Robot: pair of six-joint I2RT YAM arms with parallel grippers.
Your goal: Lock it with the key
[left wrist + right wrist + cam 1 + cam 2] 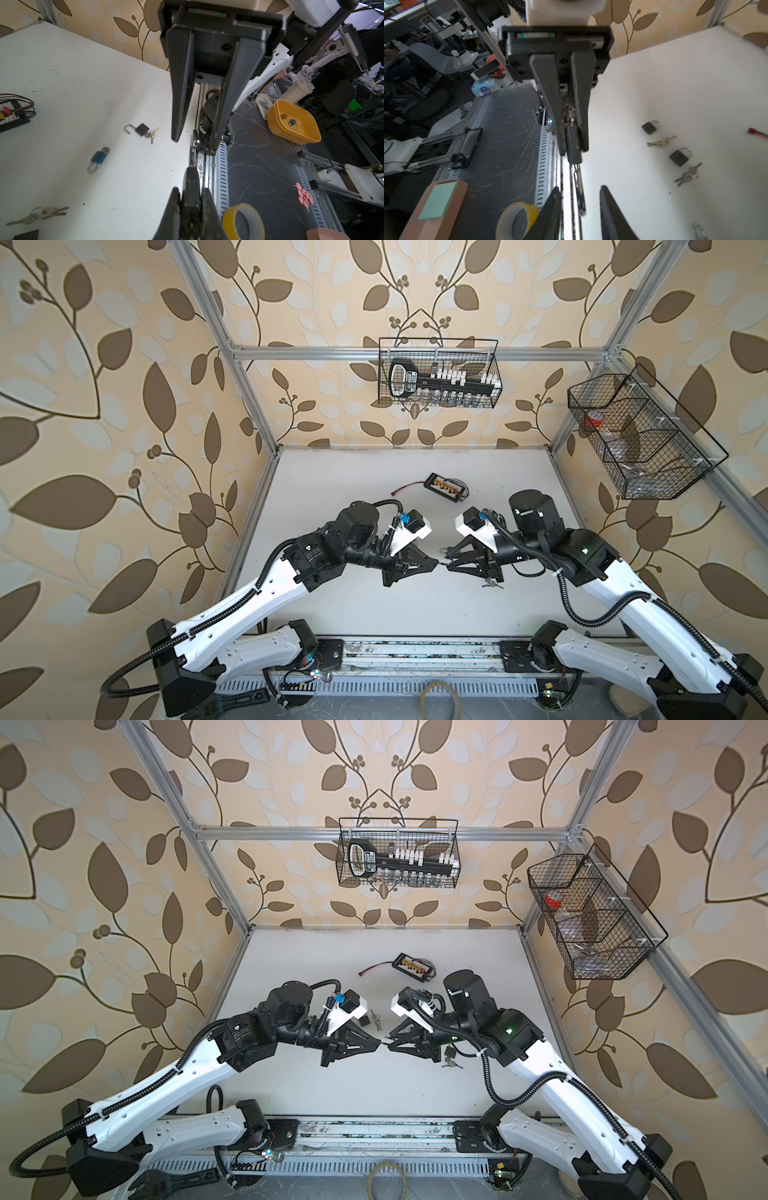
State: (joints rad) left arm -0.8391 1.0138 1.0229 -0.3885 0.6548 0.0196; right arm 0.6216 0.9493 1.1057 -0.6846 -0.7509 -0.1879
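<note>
Right wrist view: left gripper (573,152) clamped on padlock (572,141), keys (569,117) at its base; right gripper (579,187) parted about shackle (577,176). Padlock aloft, robot-side of connector board (444,488). We judge handover midway, locking turn pending; shackle closure unclear.

- Walls (104,406): beige, patterned with brown and pale grey leaves on thin dark stems.
- Table (374,614): white, lightly scuffed.
- Arms (249,601): white shells, black joints.
- Held padlock (573,151): black body, silver shackle.
- Blue padlock (98,159): blue body, silver shackle.
- Tape roll (243,222): yellow.
- Tub (295,133): orange-yellow.
- Wire baskets (438,339): black.
</note>
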